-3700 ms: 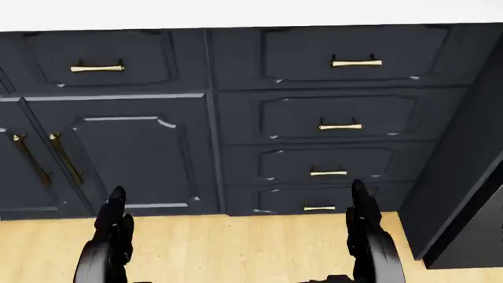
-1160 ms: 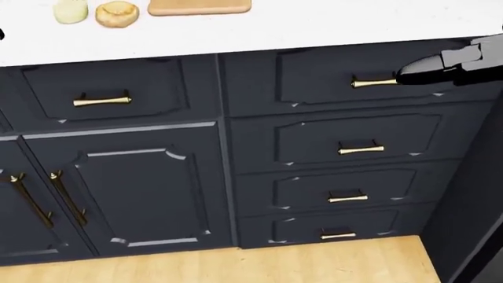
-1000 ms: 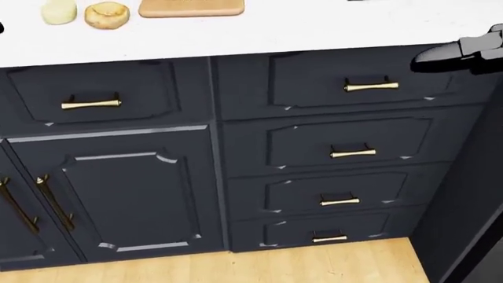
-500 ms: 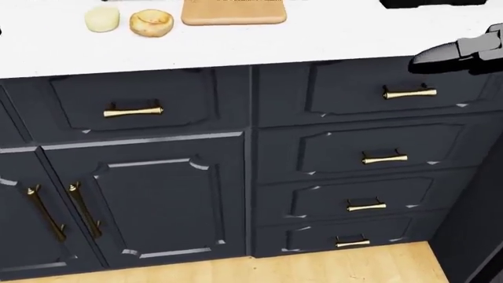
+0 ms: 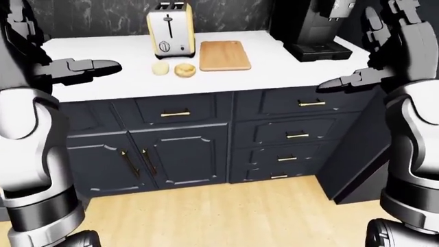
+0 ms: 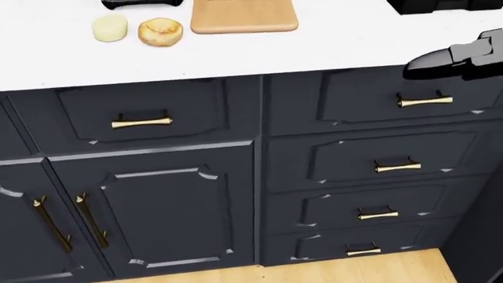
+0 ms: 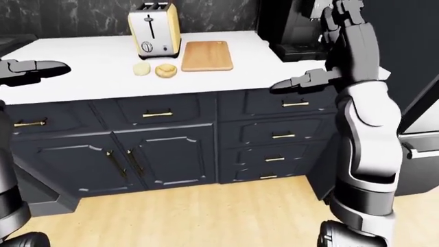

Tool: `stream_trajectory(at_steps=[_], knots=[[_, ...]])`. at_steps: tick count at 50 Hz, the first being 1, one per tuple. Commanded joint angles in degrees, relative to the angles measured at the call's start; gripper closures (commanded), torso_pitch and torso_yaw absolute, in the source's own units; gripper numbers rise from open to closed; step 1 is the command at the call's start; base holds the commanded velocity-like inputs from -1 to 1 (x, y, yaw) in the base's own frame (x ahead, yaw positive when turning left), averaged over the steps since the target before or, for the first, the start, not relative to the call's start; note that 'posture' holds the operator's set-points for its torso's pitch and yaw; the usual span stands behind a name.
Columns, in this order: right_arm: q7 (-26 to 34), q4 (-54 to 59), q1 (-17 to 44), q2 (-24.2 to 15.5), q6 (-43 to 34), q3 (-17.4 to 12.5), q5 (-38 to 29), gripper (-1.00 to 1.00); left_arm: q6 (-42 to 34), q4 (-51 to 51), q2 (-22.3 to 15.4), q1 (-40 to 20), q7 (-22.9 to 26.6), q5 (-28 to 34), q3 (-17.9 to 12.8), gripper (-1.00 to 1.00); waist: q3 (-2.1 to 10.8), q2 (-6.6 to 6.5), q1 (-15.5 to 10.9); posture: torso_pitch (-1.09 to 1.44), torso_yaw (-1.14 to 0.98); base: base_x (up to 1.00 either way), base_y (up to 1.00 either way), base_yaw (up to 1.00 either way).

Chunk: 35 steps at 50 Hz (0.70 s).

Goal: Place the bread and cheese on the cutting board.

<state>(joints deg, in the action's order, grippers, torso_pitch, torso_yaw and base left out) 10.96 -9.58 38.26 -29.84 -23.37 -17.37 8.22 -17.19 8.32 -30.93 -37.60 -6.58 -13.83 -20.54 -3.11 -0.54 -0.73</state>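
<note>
A round bread roll (image 5: 185, 70) and a pale round cheese (image 5: 160, 68) lie side by side on the white counter (image 5: 123, 87), just left of the empty wooden cutting board (image 5: 224, 55). In the head view the cheese (image 6: 110, 28), the bread (image 6: 160, 32) and the board (image 6: 245, 16) sit at the top. My left hand (image 5: 103, 67) hangs open over the counter, left of the cheese. My right hand (image 5: 336, 82) is open at the counter's right edge, far from the board. Both hands are empty.
A white and yellow toaster (image 5: 170, 29) stands behind the bread and cheese. A black coffee machine (image 5: 312, 25) stands at the counter's right. Dark cabinets with brass handles (image 6: 141, 122) run below. Wooden floor (image 5: 206, 216) lies beneath.
The camera has risen and shifted, so the counter, bread, cheese and board came into the head view and slid right. Both arms rose from beside the floor to counter height.
</note>
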Motion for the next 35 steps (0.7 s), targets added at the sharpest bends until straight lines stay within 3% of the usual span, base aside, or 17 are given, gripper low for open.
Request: stream_trajectory(at_steps=[1, 3, 5, 6, 7, 8, 14, 16, 18, 21, 26, 29, 31, 32, 33, 34, 35], knots=[[-0.54, -1.78, 1.47, -1.02, 1.67, -1.21, -0.05, -1.00, 1.32, 1.79, -0.68, -1.71, 0.17, -0.11, -0.04, -1.00, 1.00, -0.13, 0.24, 0.00, 0.00, 0.19, 0.01, 0.00], [-0.54, -1.73, 1.62, -1.10, 1.59, -1.23, -0.04, -1.00, 1.27, 1.82, -0.72, -1.80, 0.15, -0.08, 0.01, -1.00, 0.97, 1.89, -0.04, 0.00, 0.00, 0.19, 0.00, 0.00], [-0.59, -1.77, 1.33, -1.03, 1.76, -1.30, -0.07, -1.00, 1.34, 1.91, -0.67, -1.54, 0.16, -0.06, -0.05, -1.00, 2.20, 5.75, -0.07, 0.00, 0.00, 0.18, 0.02, 0.00], [-0.57, -1.85, 1.18, -0.98, 1.81, -1.31, -0.06, -1.00, 1.39, 1.89, -0.66, -1.47, 0.18, -0.04, -0.07, -1.00, 1.50, 3.08, 0.52, 0.00, 0.00, 0.18, 0.01, 0.00], [-0.55, -1.87, 1.24, -1.01, 1.72, -1.27, -0.07, -1.00, 1.41, 1.82, -0.68, -1.52, 0.18, -0.05, -0.11, -1.00, 1.49, 4.04, 0.18, 0.00, 0.00, 0.19, 0.01, 0.00], [-0.53, -1.84, 1.24, -1.00, 1.76, -1.26, -0.07, -1.00, 1.45, 1.77, -0.72, -1.54, 0.19, -0.04, -0.13, -1.00, 1.48, 3.79, 0.52, 0.00, 0.00, 0.18, 0.01, 0.00], [-0.48, -2.19, 1.16, -0.89, 1.39, -1.26, 0.08, -1.00, 1.59, 1.69, -0.81, -1.43, 0.09, -0.18, -0.29, -1.00, 0.84, 0.57, 0.74, 0.00, 0.00, 0.18, 0.04, 0.00], [-0.41, -2.13, 0.95, -0.81, 1.67, -1.25, 0.01, -1.00, 1.62, 1.68, -0.83, -1.36, 0.05, -0.21, -0.33, -1.00, 0.99, -1.18, 1.07, 0.00, 0.00, 0.18, 0.08, 0.00], [-0.36, -2.19, 1.14, -0.86, 1.50, -1.27, 0.13, -1.00, 1.68, 1.55, -0.89, -1.40, 0.04, -0.24, -0.35, -1.00, 1.88, -4.42, 1.44, 0.00, 0.00, 0.18, 0.10, 0.00], [-0.31, -2.14, 1.02, -0.82, 1.68, -1.26, 0.12, -1.00, 1.87, 1.39, -0.91, -1.36, 0.03, -0.19, -0.34, -1.00, 1.38, -3.90, 1.19, 0.00, 0.00, 0.18, 0.10, 0.00], [-0.28, -2.14, 1.07, -0.84, 1.65, -1.24, 0.09, -1.00, 1.93, 1.34, -0.93, -1.31, 0.08, -0.19, -0.29, -1.00, 1.30, -1.19, 0.67, 0.00, 0.00, 0.18, 0.10, 0.00], [-0.29, -2.25, 1.44, -0.92, 1.24, -1.22, 0.19, -1.00, 1.68, 1.43, -1.08, -1.55, 0.01, -0.32, -0.37, -1.00, 1.17, 0.92, 0.30, 0.00, 0.00, 0.18, 0.09, 0.00], [-0.35, -2.06, 1.60, -0.98, 1.23, -1.22, 0.16, -1.00, 1.55, 1.54, -1.12, -1.66, -0.03, -0.37, -0.31, -1.00, 1.75, 3.62, 0.02, 0.00, 0.00, 0.19, 0.10, 0.00], [-0.52, -2.01, 1.73, -1.02, 1.26, -1.34, 0.22, -1.00, 1.50, 1.52, -1.17, -1.77, -0.04, -0.40, -0.32, -1.00, 2.23, 3.83, -0.33, 0.00, 0.00, 0.19, 0.11, 0.00], [-0.60, -1.94, 1.82, -1.05, 1.12, -1.33, 0.29, -1.00, 1.46, 1.55, -1.23, -1.84, -0.07, -0.41, -0.33, -1.00, 1.62, 2.65, 0.49, 0.00, 0.00, 0.17, 0.14, 0.00], [-0.61, -2.21, 1.74, -1.03, 0.98, -1.28, 0.37, -1.00, 1.40, 1.56, -1.25, -1.89, -0.13, -0.44, -0.34, -1.00, 1.47, 3.62, 0.29, 0.00, 0.00, 0.18, 0.14, 0.00], [-0.62, -2.16, 1.85, -1.08, 0.91, -1.28, 0.41, -1.00, 1.36, 1.60, -1.25, -1.90, -0.15, -0.48, -0.35, -1.00, 1.59, 3.52, 0.50, 0.00, 0.00, 0.17, 0.14, 0.00]])
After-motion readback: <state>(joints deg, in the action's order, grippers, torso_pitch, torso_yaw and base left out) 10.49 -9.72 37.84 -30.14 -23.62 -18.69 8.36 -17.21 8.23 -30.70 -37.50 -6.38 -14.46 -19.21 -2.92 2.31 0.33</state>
